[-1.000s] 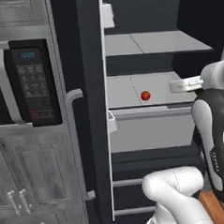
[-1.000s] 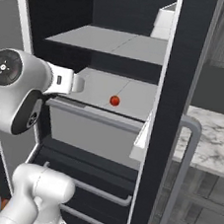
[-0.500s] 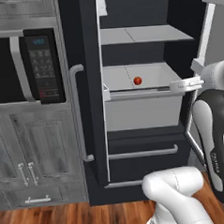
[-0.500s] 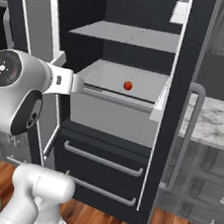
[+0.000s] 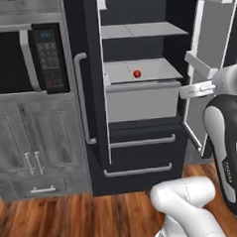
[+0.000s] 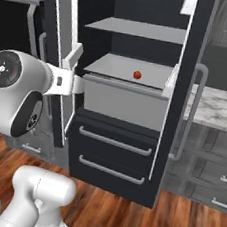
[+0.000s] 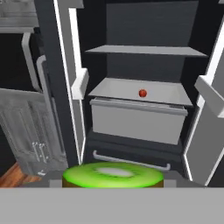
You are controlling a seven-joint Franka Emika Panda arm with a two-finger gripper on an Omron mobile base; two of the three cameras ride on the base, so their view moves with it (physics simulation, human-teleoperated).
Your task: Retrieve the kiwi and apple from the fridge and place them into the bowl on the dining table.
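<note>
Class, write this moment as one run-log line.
hand: grips kiwi | apple: on middle fridge shelf, untouched | fridge: both doors open | phase: kiwi out, apple left

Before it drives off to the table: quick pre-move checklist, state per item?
1. Kiwi at the gripper: ok. The hand view shows its cut green face right at the bottom edge, where the finger tips sit.
2. Grip actually closed on it: cannot tell. The fingers themselves are hidden.
3. Arm clear of the fridge: ok. The base views show the hand outside the open doors, in front of the shelves.
4. Apple left for the second trip: ok. It sits on the light grey shelf above the drawer.
5. Fridge doors: not ok if they should be shut. Both stand open.
6. Bowl and dining table ahead: cannot tell.
</note>
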